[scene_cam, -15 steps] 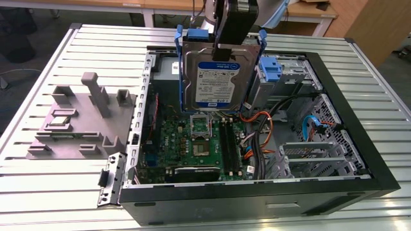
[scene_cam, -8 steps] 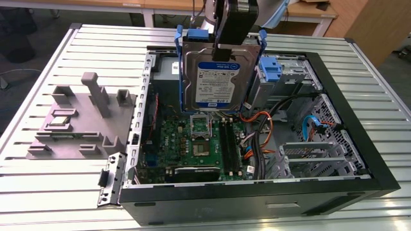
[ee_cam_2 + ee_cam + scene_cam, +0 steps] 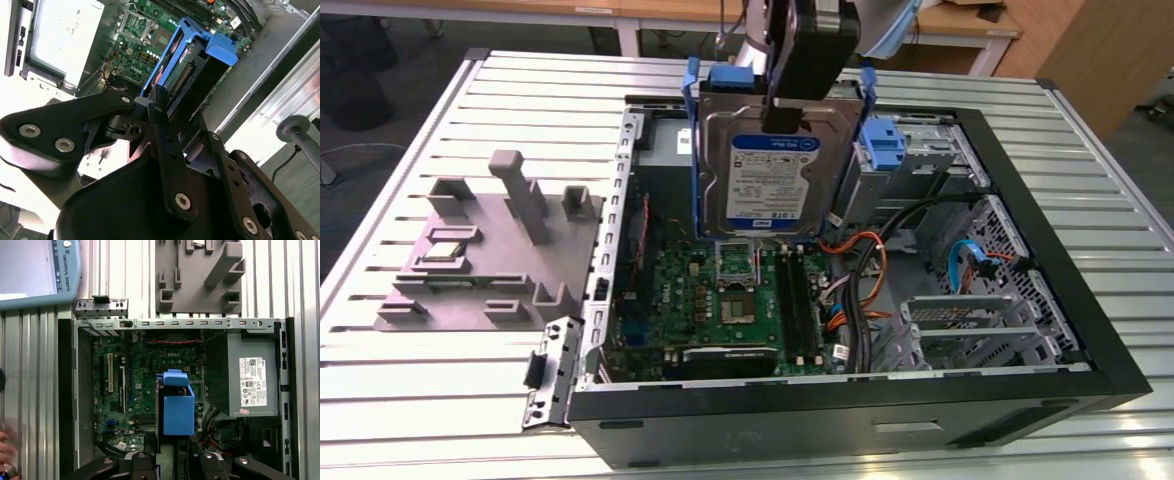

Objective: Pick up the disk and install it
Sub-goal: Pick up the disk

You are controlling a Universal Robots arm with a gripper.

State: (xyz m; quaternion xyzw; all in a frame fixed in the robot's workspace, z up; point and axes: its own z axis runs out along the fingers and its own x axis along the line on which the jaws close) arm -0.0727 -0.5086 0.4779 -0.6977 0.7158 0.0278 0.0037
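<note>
At the exterior view's left, a grey fixture plate [image 3: 487,250] with upright posts lies on the ribbed metal desk [image 3: 427,400], just beside the open computer case [image 3: 854,420] and taking no part in the work. Inside the case the green motherboard [image 3: 734,300] lies flat, and above it hangs the disk [image 3: 767,180] – upright, its white-and-blue label facing the exterior camera, its blue carrier frame running down both long edges, its lower end clear of the board. The gripper [image 3: 781,120] comes down from above with its fingers [image 3: 159,117] closed on the disk's upper part; in the second wrist view the disk [image 3: 192,75] juts out beyond them over the board. So the pick looks done and the drive is not yet seated. Further to the exterior view's right stand a separate blue bracket [image 3: 887,140], a bundle of orange and black cables [image 3: 861,260] and a perforated metal cage [image 3: 974,330]. To carry this step well – as I judge it – the grip should stay firm and square, the carrier's edges parallel to whichever slot receives it, and the low end kept off the cables and the board's sockets.
</note>
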